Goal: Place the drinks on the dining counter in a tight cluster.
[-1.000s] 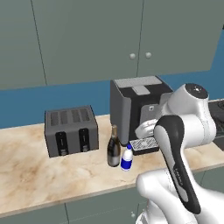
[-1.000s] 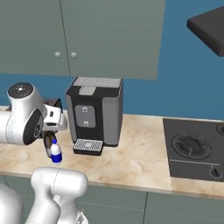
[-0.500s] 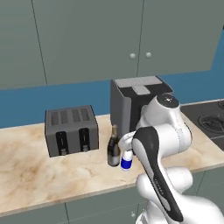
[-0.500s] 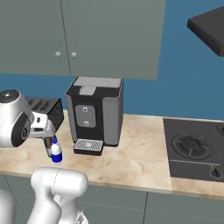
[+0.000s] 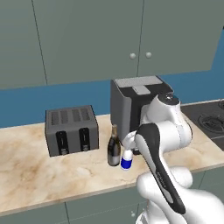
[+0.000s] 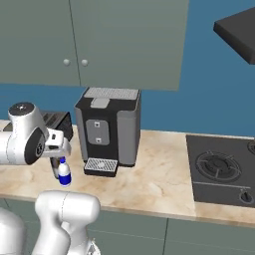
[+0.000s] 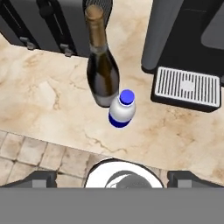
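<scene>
Colours: worktop (image 7: 39, 105) is beige marble with brown veining. Tall bottle (image 7: 101, 65) is dark olive-brown glass with a tan foil top. Small bottle (image 7: 122, 111) is white with blue cap and blue band at the base. Toaster (image 5: 71, 129) is dark grey with black slots. Coffee machine (image 6: 107, 128) is black and dark grey, with a light grey grille on its drip tray. Wall cabinets (image 5: 87, 35) are grey-green, wall (image 6: 209, 89) is deep blue, hob (image 6: 224, 169) is black.

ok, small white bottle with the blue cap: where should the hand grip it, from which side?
Probably the white bottle body below its blue cap, from the counter's front edge. It stands upright, the dark bottle crowds close behind, and the coffee machine stands to one side.
</scene>
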